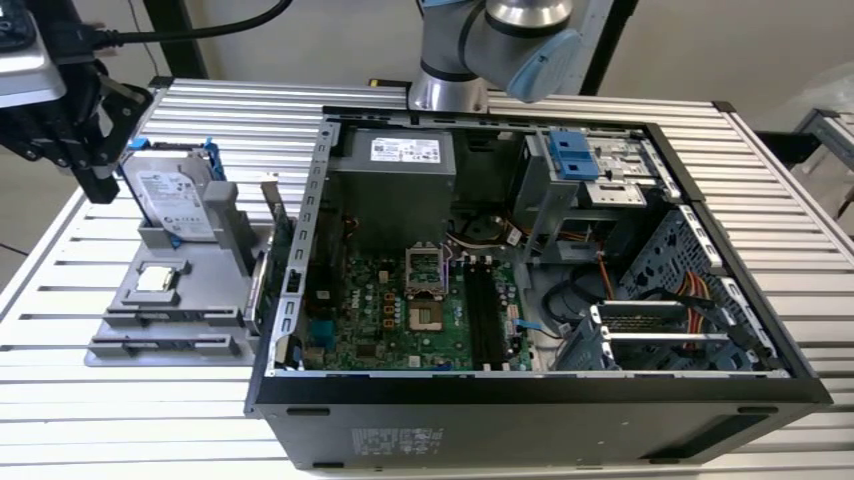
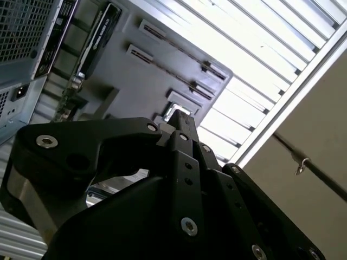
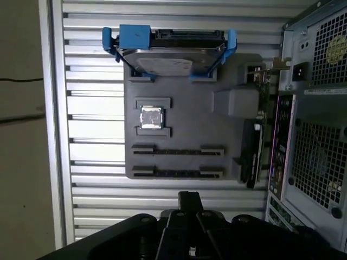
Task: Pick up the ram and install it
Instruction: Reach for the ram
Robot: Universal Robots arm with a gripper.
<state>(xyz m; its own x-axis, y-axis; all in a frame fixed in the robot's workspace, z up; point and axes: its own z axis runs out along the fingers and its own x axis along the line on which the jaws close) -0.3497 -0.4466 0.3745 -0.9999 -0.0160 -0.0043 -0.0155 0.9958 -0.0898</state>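
My black gripper (image 1: 96,185) hangs at the exterior view's far left, above the table and next to the hard drive end of the grey holder tray (image 1: 127,352). Its fingers are pressed together with nothing between them in both wrist views (image 3: 190,198) (image 2: 182,122). The ram is hidden; I cannot pick it out. The tray's two long slots (image 3: 178,150) (image 3: 178,173) show as thin dark lines. The black motherboard slots (image 1: 485,312) lie inside the open computer case (image 1: 534,385).
A silver hard drive in a blue frame (image 3: 171,51) stands at one end of the tray, with a small square silver chip (image 3: 151,117) beside it. A green card with a metal bracket (image 3: 259,127) stands between the tray and the case. The arm's base (image 1: 447,85) rises behind the case.
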